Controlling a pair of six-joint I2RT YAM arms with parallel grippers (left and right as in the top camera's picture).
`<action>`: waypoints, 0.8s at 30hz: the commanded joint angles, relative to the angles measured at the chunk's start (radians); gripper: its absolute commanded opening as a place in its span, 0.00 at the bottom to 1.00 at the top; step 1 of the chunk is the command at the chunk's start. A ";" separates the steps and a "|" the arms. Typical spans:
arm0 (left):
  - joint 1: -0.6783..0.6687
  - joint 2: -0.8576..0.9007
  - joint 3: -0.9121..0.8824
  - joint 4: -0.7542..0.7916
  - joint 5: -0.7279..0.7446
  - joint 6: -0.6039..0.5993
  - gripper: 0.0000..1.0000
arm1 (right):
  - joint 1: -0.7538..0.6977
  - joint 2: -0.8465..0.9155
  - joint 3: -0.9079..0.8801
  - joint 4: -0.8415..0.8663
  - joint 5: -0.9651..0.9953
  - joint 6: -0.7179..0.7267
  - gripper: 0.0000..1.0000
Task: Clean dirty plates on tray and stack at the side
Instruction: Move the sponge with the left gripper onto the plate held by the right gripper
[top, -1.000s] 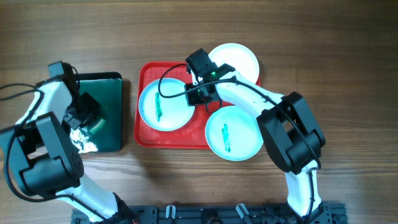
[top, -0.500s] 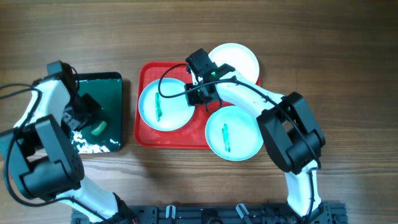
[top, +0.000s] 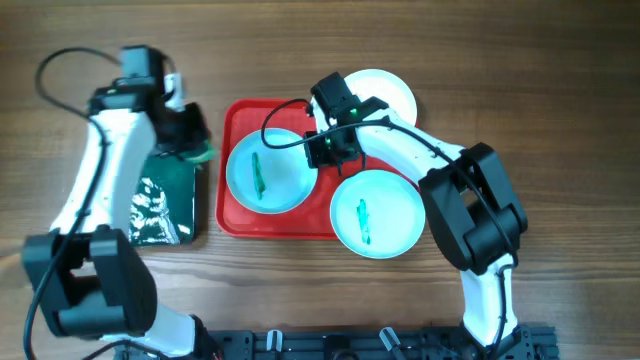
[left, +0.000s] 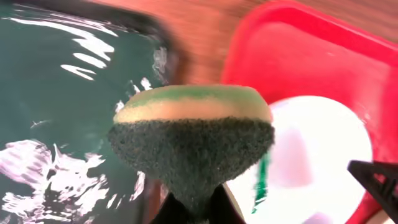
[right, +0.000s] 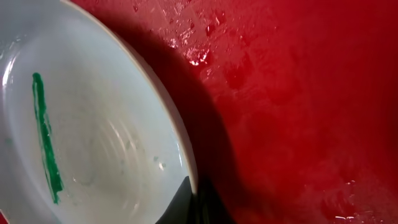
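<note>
The red tray (top: 236, 222) holds a white plate with a green smear (top: 262, 172). My right gripper (top: 318, 152) is shut on that plate's right rim and tilts it up, as the right wrist view shows (right: 186, 163). A second smeared plate (top: 375, 212) lies on the tray's front right corner. A plain white plate (top: 385, 92) sits at the back right. My left gripper (top: 192, 140) is shut on a green-and-yellow sponge (left: 193, 134), held between the dark green tray and the red tray (left: 298, 43).
A dark green black-rimmed tray (top: 160, 205) with foamy water stands left of the red tray. Bare wooden table lies behind and to the right.
My left arm lifted the sponge out of the green tray and swung right and back toward the red tray. The right gripper stayed shut on the plate's rim.
</note>
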 joint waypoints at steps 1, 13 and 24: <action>-0.106 0.055 0.006 0.038 0.031 0.038 0.04 | -0.021 0.031 0.008 -0.011 -0.071 -0.033 0.04; -0.233 0.315 0.006 0.049 0.026 0.010 0.04 | -0.032 0.034 0.007 0.001 -0.096 -0.029 0.04; -0.341 0.341 -0.020 -0.023 0.325 0.144 0.04 | -0.032 0.034 -0.010 0.032 -0.096 -0.006 0.04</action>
